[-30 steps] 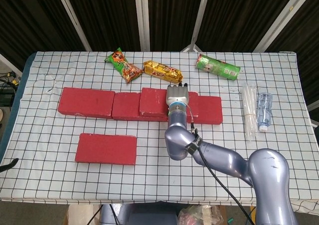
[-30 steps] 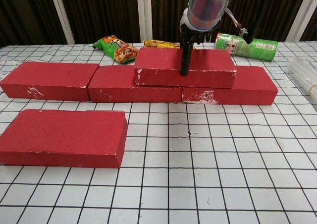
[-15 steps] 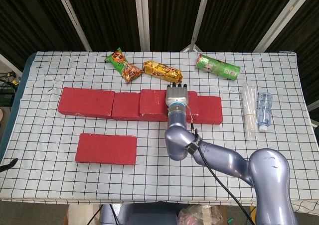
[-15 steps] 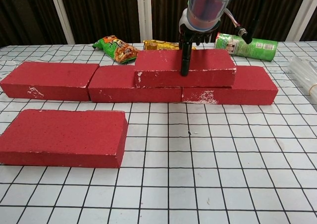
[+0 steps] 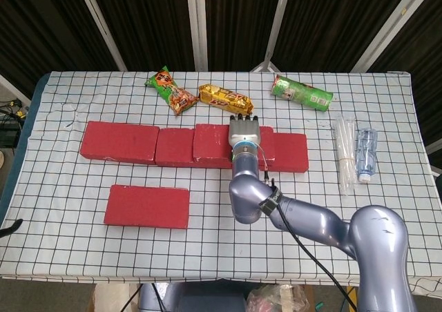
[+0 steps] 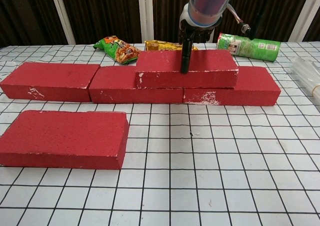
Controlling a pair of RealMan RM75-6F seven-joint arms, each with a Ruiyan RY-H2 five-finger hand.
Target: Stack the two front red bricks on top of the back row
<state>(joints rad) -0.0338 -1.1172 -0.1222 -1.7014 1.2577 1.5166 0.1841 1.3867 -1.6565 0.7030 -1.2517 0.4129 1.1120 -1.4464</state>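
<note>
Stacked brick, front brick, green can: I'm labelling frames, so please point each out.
stacked brick point(image 6: 160, 61), chest view, top face left of the hand.
front brick point(image 6: 62, 131), chest view, top face.
green can point(image 5: 302, 93), head view, its side.

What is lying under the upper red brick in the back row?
The upper red brick rests on the middle brick and the right brick, spanning their joint. The joint itself is covered; the right robot hand reaches over its top.

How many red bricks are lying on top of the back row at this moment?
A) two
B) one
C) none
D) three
B: a single stacked brick sits on the back row, under the right hand, while the other front brick lies on the checkered table.
</note>
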